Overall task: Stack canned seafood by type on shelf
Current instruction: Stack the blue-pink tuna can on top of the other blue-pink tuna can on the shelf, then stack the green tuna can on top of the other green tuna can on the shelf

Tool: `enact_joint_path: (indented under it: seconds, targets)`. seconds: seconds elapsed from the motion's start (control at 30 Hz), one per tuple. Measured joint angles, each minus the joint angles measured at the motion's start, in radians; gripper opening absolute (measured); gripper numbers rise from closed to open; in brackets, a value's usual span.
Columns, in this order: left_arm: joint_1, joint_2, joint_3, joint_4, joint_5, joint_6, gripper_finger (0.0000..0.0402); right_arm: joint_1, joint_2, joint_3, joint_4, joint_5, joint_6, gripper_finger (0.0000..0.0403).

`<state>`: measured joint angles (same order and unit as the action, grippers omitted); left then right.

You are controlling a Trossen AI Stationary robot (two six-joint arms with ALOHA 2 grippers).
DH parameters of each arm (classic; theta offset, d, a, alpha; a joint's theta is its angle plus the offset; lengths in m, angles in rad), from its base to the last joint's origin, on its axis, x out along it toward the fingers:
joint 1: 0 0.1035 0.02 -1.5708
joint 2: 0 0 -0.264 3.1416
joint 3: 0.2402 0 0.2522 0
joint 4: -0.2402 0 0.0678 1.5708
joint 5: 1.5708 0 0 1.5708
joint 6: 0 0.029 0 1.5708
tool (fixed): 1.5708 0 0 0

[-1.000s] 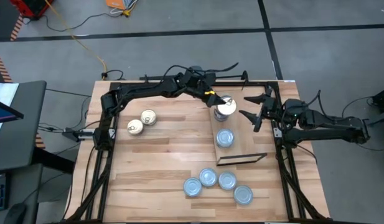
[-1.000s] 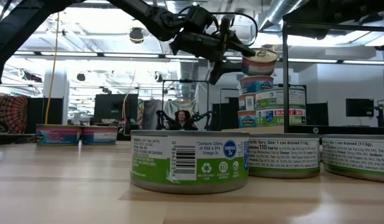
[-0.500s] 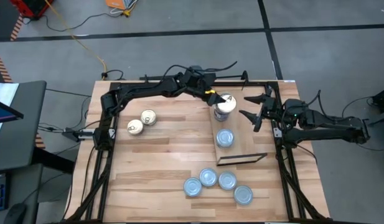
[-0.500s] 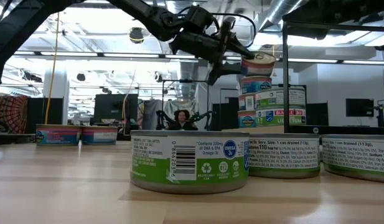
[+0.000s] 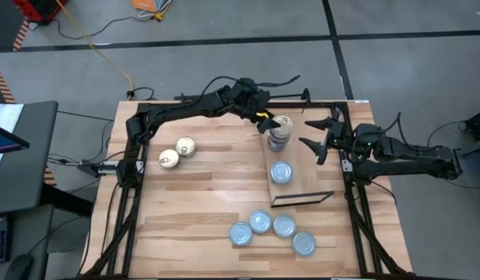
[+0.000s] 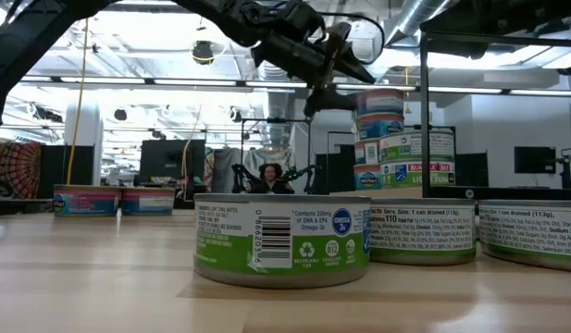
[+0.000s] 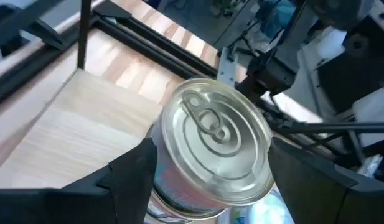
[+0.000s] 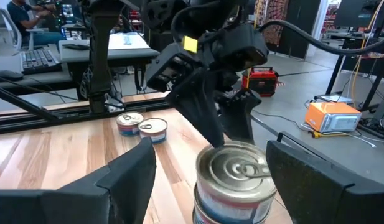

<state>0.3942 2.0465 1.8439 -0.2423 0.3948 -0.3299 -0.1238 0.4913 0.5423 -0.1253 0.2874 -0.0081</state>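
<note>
**A:** How far along is the stacking?

**B:** Partly done, I'd say. On the shelf (image 5: 296, 180), at the right of the table, a tall stack of silver-topped tins (image 5: 278, 135) stands at the far end, topped by a pull-tab lid. Nearer on the same board sits a silvery-blue tin (image 5: 281, 173); whether it is one tin or a short pile I cannot tell from above.

**A:** And what is left?

**B:** Two gold-topped tins (image 5: 177, 153) lie side by side on the tabletop at the left, well apart from the shelf. Four silvery-blue tins (image 5: 272, 232) sit clustered at the near edge, off the board. All six look yet to be stacked.

**A:** Where are the grippers?

**B:** The left gripper (image 5: 264, 118) hangs just above and on the far-left side of the silver stack, jaws spread wide and holding nothing; the top tin rests free between its fingers in the left wrist view. The right gripper (image 5: 317, 138) waits just right of the shelf's far end, jaws open and empty.

**A:** How does the stack look?

**B:** From table height it reads as several labelled tins (image 6: 382, 139) piled upright, roughly in line. The top lid (image 7: 215, 147) shows concentric rings and a pull tab, clean and undented.
</note>
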Motion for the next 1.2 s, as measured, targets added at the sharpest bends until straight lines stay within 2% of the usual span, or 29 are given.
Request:
enact_joint_path:
  seconds: [0.23,0.33,0.4,0.5,0.6,0.73,0.87,1.0,1.1,1.2]
  targets:
    - [-0.012,0.000,0.058,-0.117,-0.040,0.101,0.0302,0.000,0.000,0.000,-0.001,0.000,0.000,0.0326]
    - [-0.013,-0.008,0.094,-0.206,-0.083,0.228,0.0302,0.000,0.000,0.000,-0.002,0.000,0.000,0.0326]
    - [-0.032,-0.038,0.102,-0.246,-0.169,0.354,0.0300,0.000,0.000,0.000,-0.003,0.000,0.000,0.0326]
    - [-0.098,-0.103,0.081,-0.293,-0.359,0.577,0.0291,0.000,0.000,0.000,-0.008,0.000,0.000,0.0326]
    - [-0.171,-0.166,-0.006,-0.319,-0.484,0.689,0.0280,0.000,0.000,0.000,-0.011,0.000,-0.003,0.0326]
    - [-0.233,-0.284,-0.217,-0.277,-0.531,0.671,0.0269,0.000,0.000,0.000,-0.011,0.000,-0.003,0.0326]
    - [-0.283,-0.455,-0.493,-0.186,-0.540,0.599,0.0262,0.008,0.000,0.000,-0.009,0.000,0.005,0.0326]
    - [-0.419,-0.570,-0.723,-0.100,-0.537,0.535,0.0257,0.028,0.000,0.000,0.004,0.000,0.009,0.0326]
    - [-0.545,-0.590,-0.808,-0.049,-0.578,0.443,0.0252,0.040,0.000,0.000,0.027,-0.001,0.015,0.0326]
    - [-0.634,-0.550,-0.822,-0.058,-0.577,0.300,0.0245,0.045,0.000,0.000,0.073,-0.001,0.038,0.0326]
